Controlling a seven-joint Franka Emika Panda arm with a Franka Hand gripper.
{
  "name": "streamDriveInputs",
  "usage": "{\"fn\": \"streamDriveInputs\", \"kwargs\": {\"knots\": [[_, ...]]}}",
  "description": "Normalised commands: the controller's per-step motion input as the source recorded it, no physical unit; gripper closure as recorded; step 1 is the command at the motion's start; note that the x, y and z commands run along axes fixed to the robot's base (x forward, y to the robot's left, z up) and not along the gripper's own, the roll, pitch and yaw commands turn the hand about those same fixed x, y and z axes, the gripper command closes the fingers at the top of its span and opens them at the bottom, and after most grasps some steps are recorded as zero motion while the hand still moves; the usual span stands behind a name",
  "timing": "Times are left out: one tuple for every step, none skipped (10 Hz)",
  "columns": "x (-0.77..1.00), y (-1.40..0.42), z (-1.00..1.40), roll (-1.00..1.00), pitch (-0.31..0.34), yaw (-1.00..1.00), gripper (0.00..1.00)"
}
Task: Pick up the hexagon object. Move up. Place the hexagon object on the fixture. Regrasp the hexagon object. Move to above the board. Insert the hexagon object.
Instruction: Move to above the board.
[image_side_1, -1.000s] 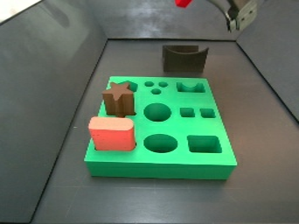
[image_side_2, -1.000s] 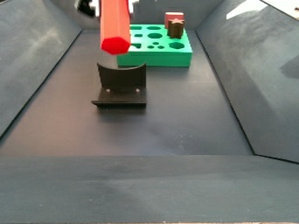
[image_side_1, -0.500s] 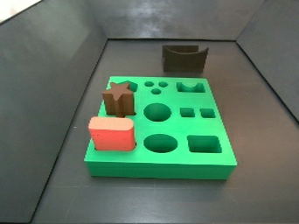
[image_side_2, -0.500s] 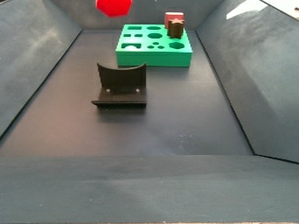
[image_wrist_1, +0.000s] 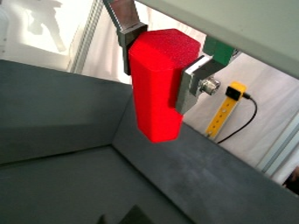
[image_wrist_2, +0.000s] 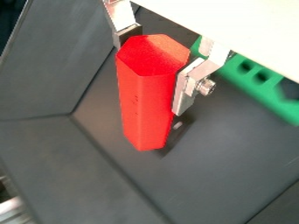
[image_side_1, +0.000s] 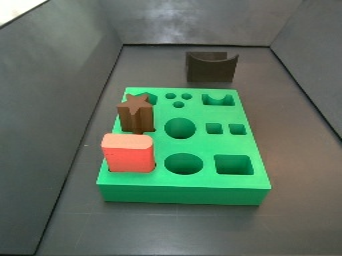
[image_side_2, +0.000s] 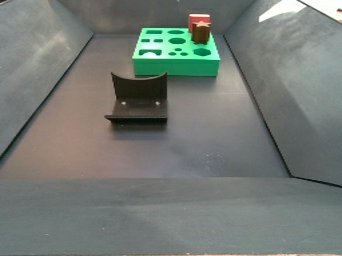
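Hexagon object (image_wrist_1: 156, 86) sits clamped between the hand's (image_wrist_2: 156, 80) silver fingers (image_wrist_2: 194, 77), high above both side views (neither shows it). Carry it over to the board's matching hole.

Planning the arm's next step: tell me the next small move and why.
Probably move toward the board. The gripper is above both side views' frames, shut on the hexagon object in both wrist views. The fixture's notch is empty, and the board comes next.
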Motion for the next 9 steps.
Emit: {"fn": "streamDriveInputs", "kwargs": {"knots": [[-0.48,-1.00,0.20,-1.00,-0.059,-0.04,1.00],[-0.49,-1.00,0.20,-1.00,-0.061,-0.04,1.00],[-0.51,-1.00,0.20,-1.00,-0.059,-0.05,1.00],[-0.52,-1.00,0.20,-1.00,-0.060,-0.05,1.00],[-0.55,-0.99,0.20,-1.00,-0.064,-0.05,1.00],[-0.45,-0.78,0.16,-1.00,-0.067,-0.06,1.00],[-0.25,-0.37,0.07,-1.00,-0.068,-0.05,1.00],[-0.15,-0.20,0.03,-0.91,-0.058,-0.05,1.00],[-0.10,-0.09,0.03,-0.60,-0.038,-0.03,1.00]]}}
